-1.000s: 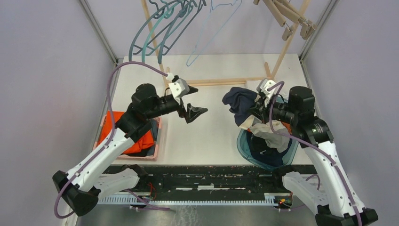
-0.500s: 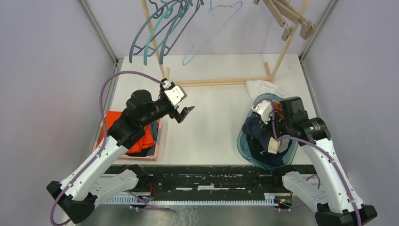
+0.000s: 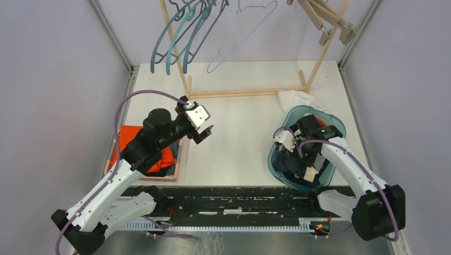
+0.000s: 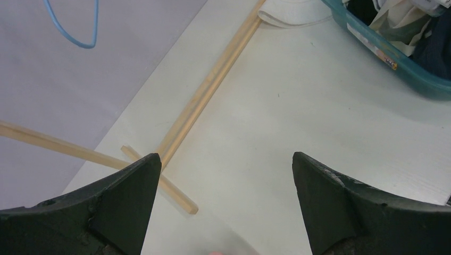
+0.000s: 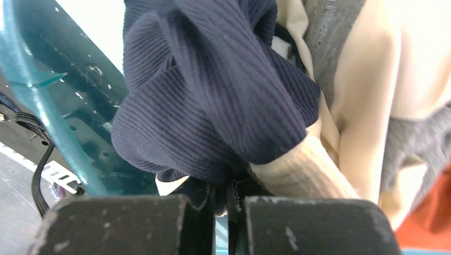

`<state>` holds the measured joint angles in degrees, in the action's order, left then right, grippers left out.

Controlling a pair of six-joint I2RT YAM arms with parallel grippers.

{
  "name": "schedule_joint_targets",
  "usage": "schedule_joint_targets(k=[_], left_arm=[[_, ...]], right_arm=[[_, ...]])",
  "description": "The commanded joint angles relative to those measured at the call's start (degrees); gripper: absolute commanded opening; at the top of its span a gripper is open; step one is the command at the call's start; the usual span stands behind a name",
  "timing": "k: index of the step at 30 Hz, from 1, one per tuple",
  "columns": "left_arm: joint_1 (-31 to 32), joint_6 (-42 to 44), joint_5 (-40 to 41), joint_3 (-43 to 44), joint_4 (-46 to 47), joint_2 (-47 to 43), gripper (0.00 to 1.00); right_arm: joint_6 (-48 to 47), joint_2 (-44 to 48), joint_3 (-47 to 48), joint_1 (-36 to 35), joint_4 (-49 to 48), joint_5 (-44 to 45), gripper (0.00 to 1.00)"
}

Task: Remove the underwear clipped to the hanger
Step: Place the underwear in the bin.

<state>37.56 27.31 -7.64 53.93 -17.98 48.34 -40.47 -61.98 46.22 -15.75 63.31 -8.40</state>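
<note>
The navy underwear (image 5: 213, 90) lies bunched in the teal basin (image 3: 332, 127) on top of cream (image 5: 372, 79), grey (image 5: 409, 138) and orange (image 5: 425, 223) pieces. My right gripper (image 5: 226, 186) reaches down into the basin (image 5: 32, 101), its jaws almost together with navy cloth pinched between them. In the top view it (image 3: 304, 158) is over the dark pile (image 3: 290, 163). My left gripper (image 3: 205, 133) is open and empty, held above the table beside the pink tray; its jaws stand wide apart (image 4: 226, 159). No underwear shows on the hangers (image 3: 181, 32).
A wooden rack base (image 3: 244, 93) crosses the far table. A white cloth (image 3: 295, 98) lies behind the basin. A pale blue hanger (image 3: 234, 37) and wooden clothespins (image 3: 327, 21) hang overhead. A bright-orange folded cloth (image 3: 125, 139) sits in the pink tray (image 3: 179, 159).
My right gripper has come down from mid-air into the basin with the navy underwear. My left gripper has pulled back toward the pink tray, staying open.
</note>
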Motion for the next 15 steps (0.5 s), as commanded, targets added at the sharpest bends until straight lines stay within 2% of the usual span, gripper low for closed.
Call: schedule_joint_targets(k=[1,6,8,9,12,15], left_arm=[[-0.12,1.53,3.97,-1.19,0.35,-1.47,0.99],[-0.12,0.94,5.21,-2.60,0.61,-2.69,0.99],[-0.19,0.84,6.12,-3.00,0.93,-3.24,0.99],[-0.33,0.67,6.70,-3.20,1.07,-3.56,0.99],[-1.14,-0.46,8.86,-3.53,1.50,-3.52,1.00],[-2.87,-3.22,12.30,-3.06,1.93,-2.66,1.00]], right_arm=[[-2.05,-4.61,-1.93,-0.31,-4.40,2.06,0.07],[-0.85,-8.99,-2.41,-2.52,-5.45,-0.22,0.13],[-0.51,-8.88,-1.90,-2.94,-4.83,0.20,0.19],[-0.29,-8.23,-1.46,-2.97,-4.48,0.42,0.24],[-0.22,-4.56,0.72,-2.92,-2.18,0.17,0.53],[0.59,0.04,4.24,-2.97,0.79,-0.38,0.74]])
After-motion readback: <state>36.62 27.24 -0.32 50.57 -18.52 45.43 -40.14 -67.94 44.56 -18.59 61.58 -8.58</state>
